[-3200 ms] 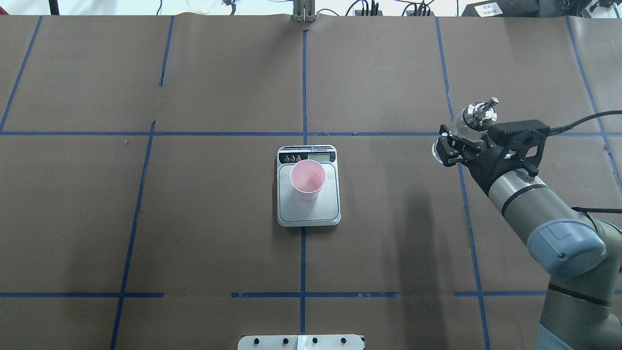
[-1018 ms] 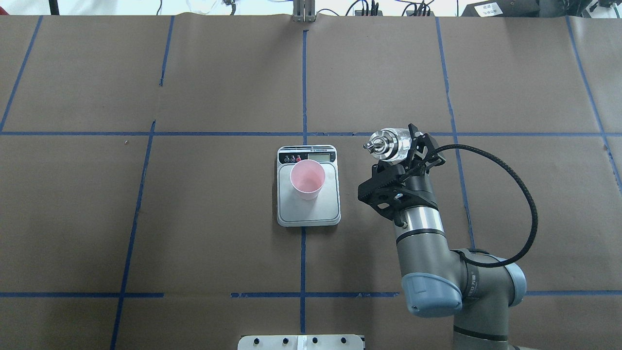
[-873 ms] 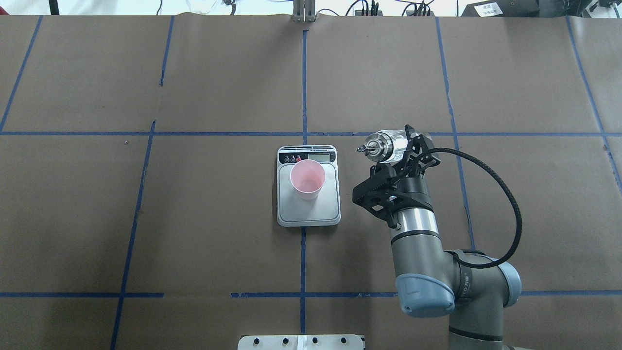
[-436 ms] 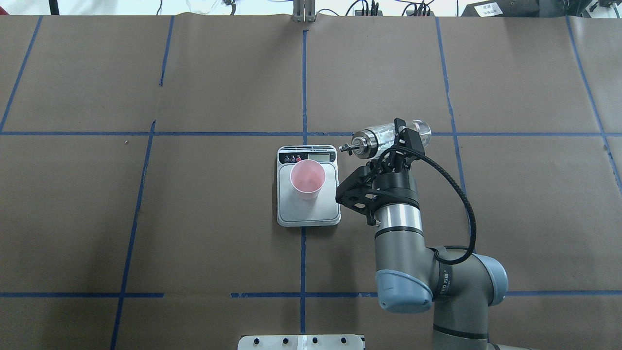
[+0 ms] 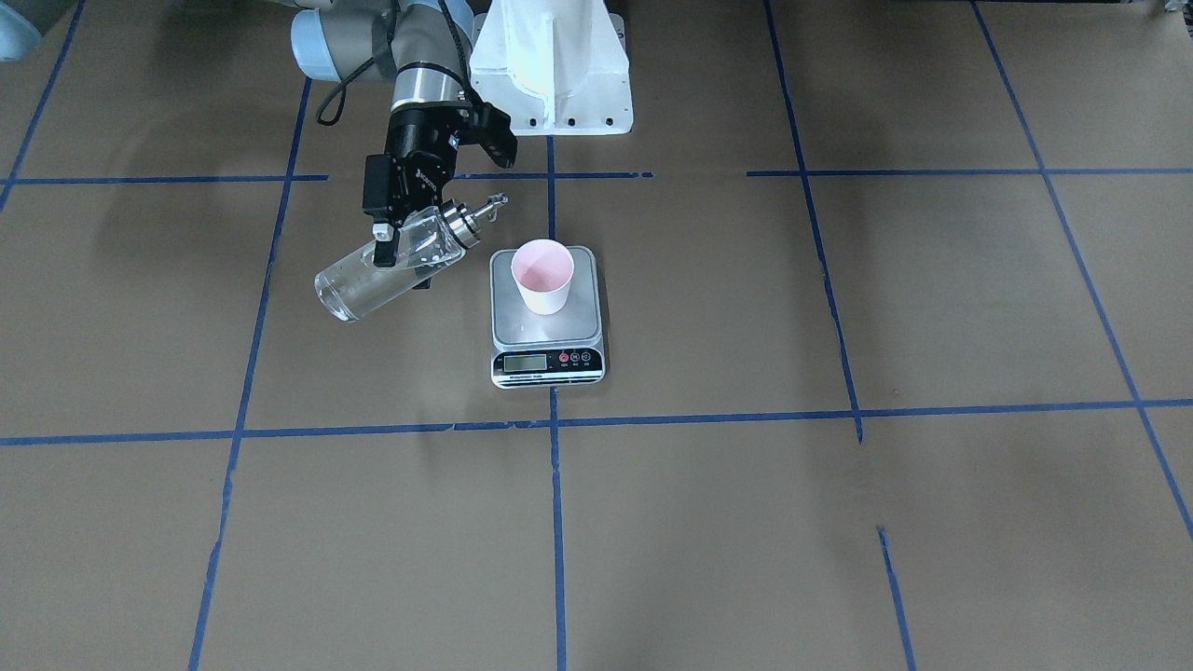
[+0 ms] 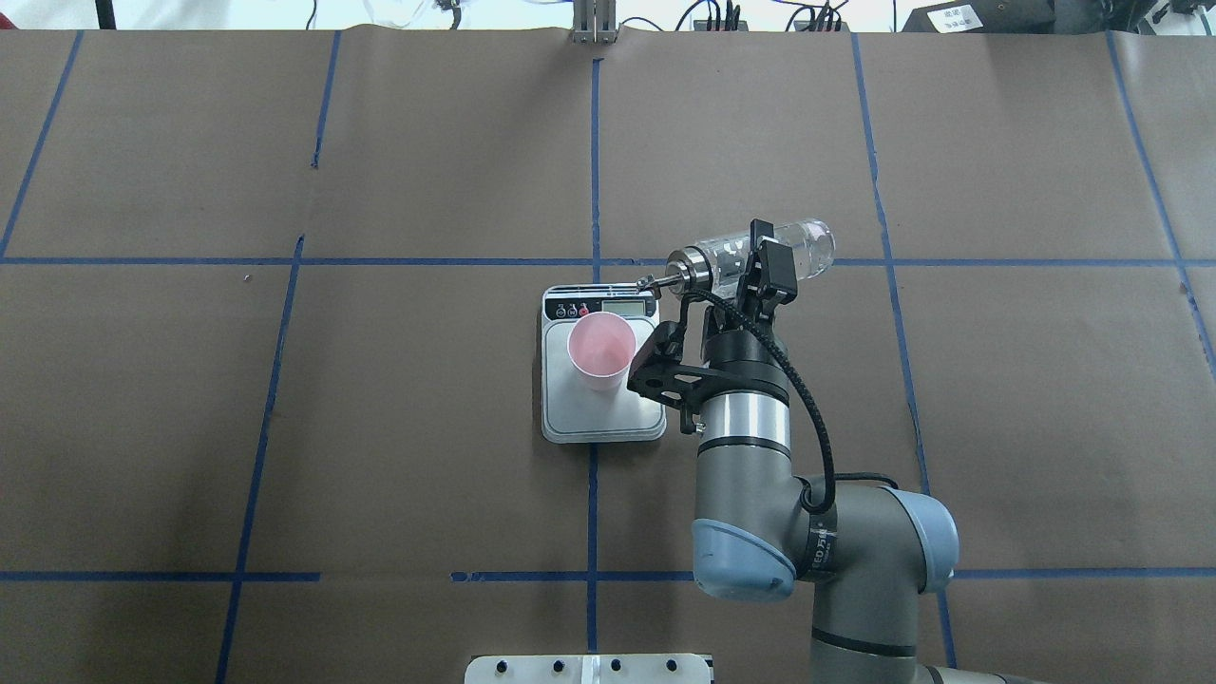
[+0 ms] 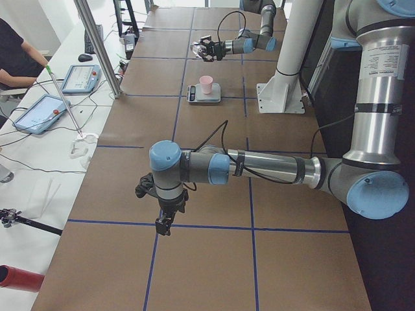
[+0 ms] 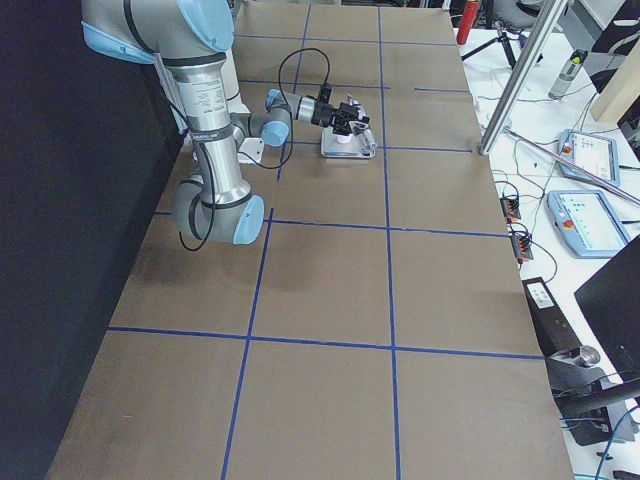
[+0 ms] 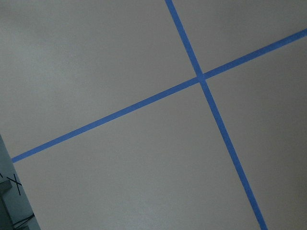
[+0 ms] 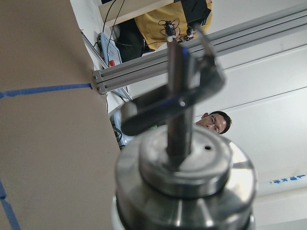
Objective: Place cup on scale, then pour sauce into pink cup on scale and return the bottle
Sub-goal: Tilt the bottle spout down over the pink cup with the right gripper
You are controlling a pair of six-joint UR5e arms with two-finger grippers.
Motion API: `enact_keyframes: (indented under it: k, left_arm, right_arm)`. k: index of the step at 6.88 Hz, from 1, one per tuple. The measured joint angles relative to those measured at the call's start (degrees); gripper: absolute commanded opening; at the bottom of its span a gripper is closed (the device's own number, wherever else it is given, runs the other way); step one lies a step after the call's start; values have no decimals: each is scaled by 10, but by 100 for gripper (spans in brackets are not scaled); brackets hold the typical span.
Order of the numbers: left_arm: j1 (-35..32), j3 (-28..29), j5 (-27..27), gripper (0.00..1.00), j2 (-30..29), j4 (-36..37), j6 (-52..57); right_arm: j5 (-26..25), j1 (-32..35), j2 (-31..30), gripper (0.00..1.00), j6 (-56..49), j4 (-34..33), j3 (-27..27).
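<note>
At the centre of the table (image 6: 380, 427) the cup (image 6: 600, 350) stood on the scale (image 6: 608, 418), so the first step was done; the right gripper (image 6: 760, 271), clamped round the bottle (image 6: 806, 251), held it nearly level just right of the scale, spout (image 6: 652, 281) short of the cup's rim; pouring and returning the bottle remained. Whether the left gripper (image 7: 163, 225), well apart, was parted could not be told.

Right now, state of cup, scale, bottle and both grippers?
cup: upright on the scale, no liquid visible inside.
scale: flat on the table, display unreadable.
bottle: held off the table, tipped nearly level, spout toward the cup, no stream seen.
right gripper: jaws shut on the bottle.
left gripper: above the table, far from the scale; jaws cannot tell.
</note>
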Motion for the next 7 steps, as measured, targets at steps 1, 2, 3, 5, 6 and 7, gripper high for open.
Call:
enact_keyframes:
  k: [1,2,3,5,6,7]
  left_arm:
    - [0,0,0,100,0,0,0]
    - [0,1,1,100,0,1,0]
    - [0,2,1,100,-2,1,-1]
    - [0,9,1,100,-7,1,-1]
    - [0,11,1,100,-8,2,-1]
    - [0,11,1,100,-8,2,-1]
  right_arm:
    - [-17,1,2,0,-1,-5,-18]
    - [-33,1,2,0,-15,-7,-28]
    - [-49,1,2,0,-44,-8,-36]
    - [-78,1,2,0,-112,-9,-43]
    - [-87,2,3,0,-131,-9,-45]
    - [-96,1,3,0,-138,-9,-48]
